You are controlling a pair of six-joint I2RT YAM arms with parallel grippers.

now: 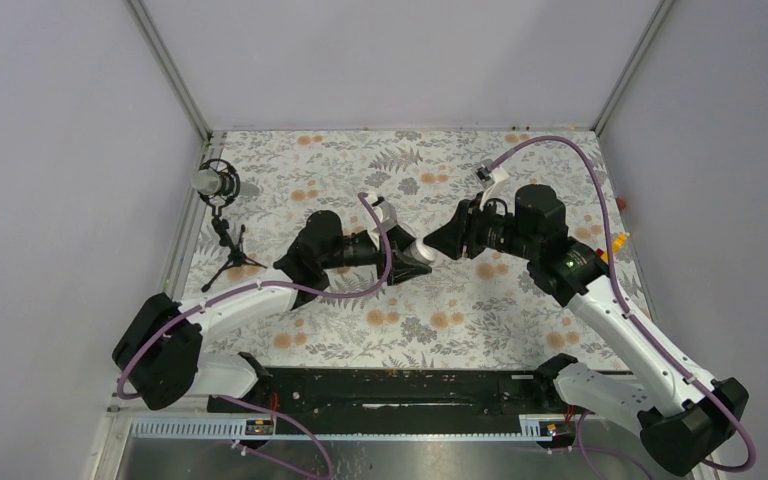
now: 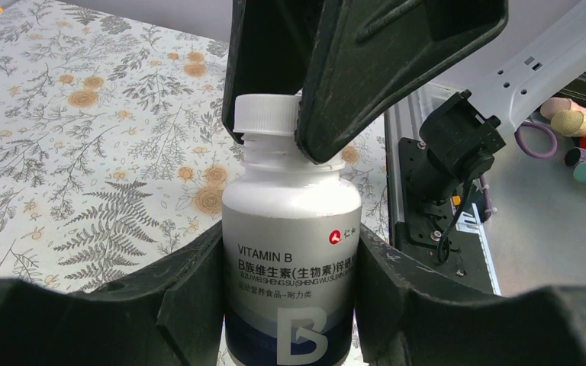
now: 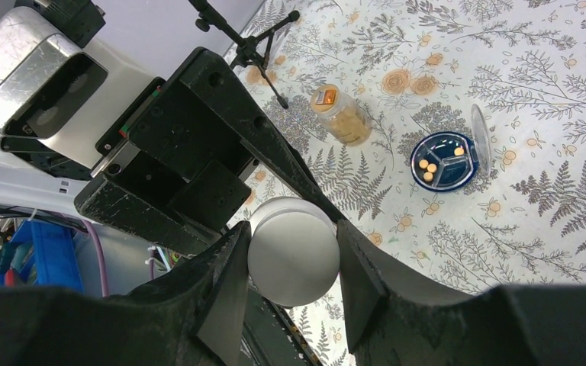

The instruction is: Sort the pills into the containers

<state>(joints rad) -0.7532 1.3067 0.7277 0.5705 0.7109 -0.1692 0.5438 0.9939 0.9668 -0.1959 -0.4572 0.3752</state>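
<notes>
A white vitamin bottle (image 2: 290, 221) with a dark blue base hangs above the middle of the table, and my left gripper (image 2: 290, 267) is shut on its body. My right gripper (image 3: 294, 263) is shut on its white cap (image 3: 294, 259), meeting the left gripper (image 1: 412, 258) head-on in the top view. The right fingers (image 2: 366, 69) cover part of the cap (image 2: 263, 118) in the left wrist view. An amber bottle (image 3: 341, 114) stands on the floral cloth. Beside it a round blue divided case (image 3: 462, 174) holds several orange pills (image 3: 428, 169).
A clear lid (image 3: 479, 133) stands at the blue case's edge. A small microphone on a black tripod (image 1: 222, 215) stands at the back left. A small coloured piece (image 1: 619, 241) lies by the right wall. A black rail (image 1: 410, 385) runs along the near edge.
</notes>
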